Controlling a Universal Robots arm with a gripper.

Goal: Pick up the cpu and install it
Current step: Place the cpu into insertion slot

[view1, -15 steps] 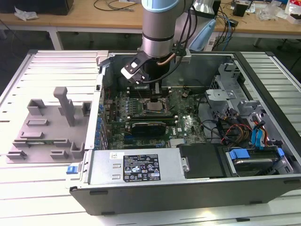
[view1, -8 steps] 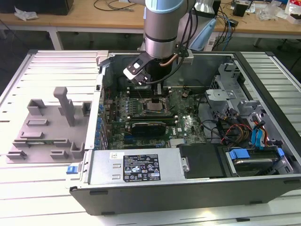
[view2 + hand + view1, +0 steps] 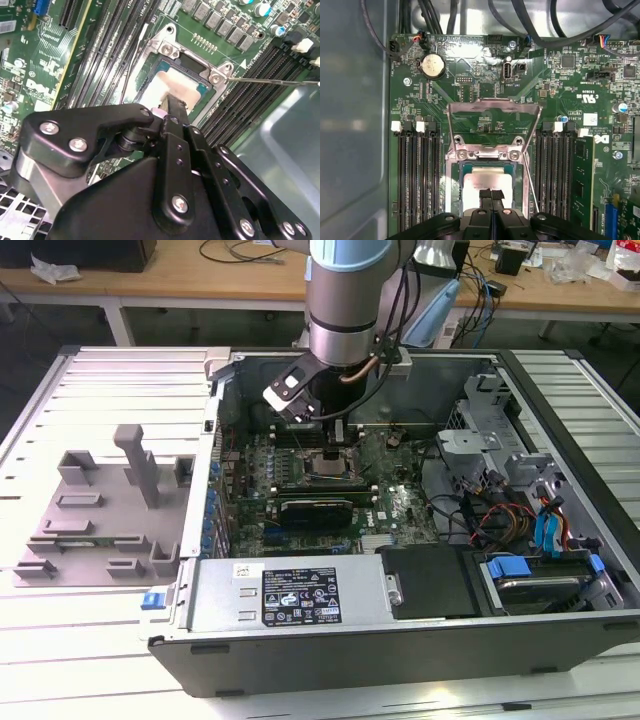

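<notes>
Care with the cpu [image 3: 486,176] lying in the socket frame [image 3: 490,155] at the exterior view's centre; likely light, stiff, fragile; hold its edges; your gripper [image 3: 492,193] is pinched closed over it.

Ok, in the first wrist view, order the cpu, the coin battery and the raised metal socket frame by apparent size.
1. Raised metal socket frame
2. cpu, though the jaws hide part of it
3. Coin battery

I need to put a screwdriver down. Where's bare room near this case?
Bare slatted table near the exterior view's lower left, bordered by the grey fixture and the power supply. Crowded inside: tool over the cpu, memory slots, cables.
</notes>
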